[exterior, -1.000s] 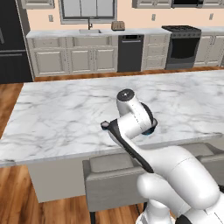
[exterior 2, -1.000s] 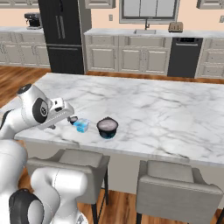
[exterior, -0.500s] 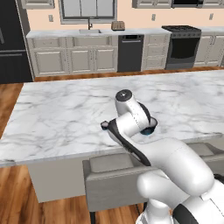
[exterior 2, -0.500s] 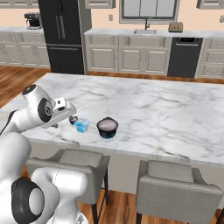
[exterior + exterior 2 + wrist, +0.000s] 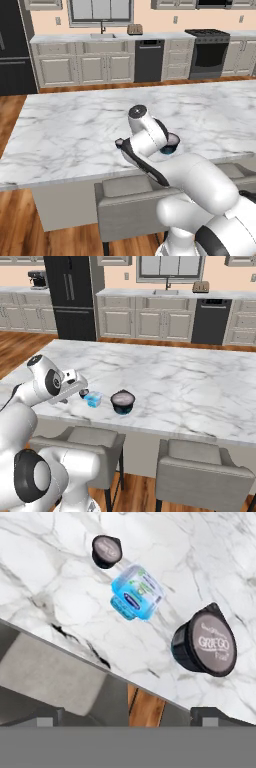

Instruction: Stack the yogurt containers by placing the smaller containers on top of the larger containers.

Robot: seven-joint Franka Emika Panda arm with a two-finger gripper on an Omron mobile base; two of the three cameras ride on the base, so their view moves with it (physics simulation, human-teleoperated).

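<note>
Three yogurt containers stand in a row near the front edge of the marble island [image 5: 190, 381]. The larger container, a wide dark tub with a pale grey lid [image 5: 205, 643] [image 5: 123, 401], is rightmost in the right base view, and my arm half hides the tub [image 5: 171, 145] in the left base view. Beside it is the translucent blue cup [image 5: 136, 593] [image 5: 93, 399], then the tiny dark cup [image 5: 106, 551] [image 5: 84, 392]. My gripper [image 5: 128, 716] [image 5: 75, 387] hovers open and empty just left of the tiny cup, above the counter's front edge.
Two grey chairs [image 5: 95, 438] [image 5: 205, 461] are tucked under the island's front edge, right below the cups. Wood floor [image 5: 147, 707] shows past that edge. Cabinets, a fridge and a dishwasher line the far wall.
The hand has crept a little toward the row of cups and the arm has shifted slightly. The three containers have not moved, and the jaws stay wide.
</note>
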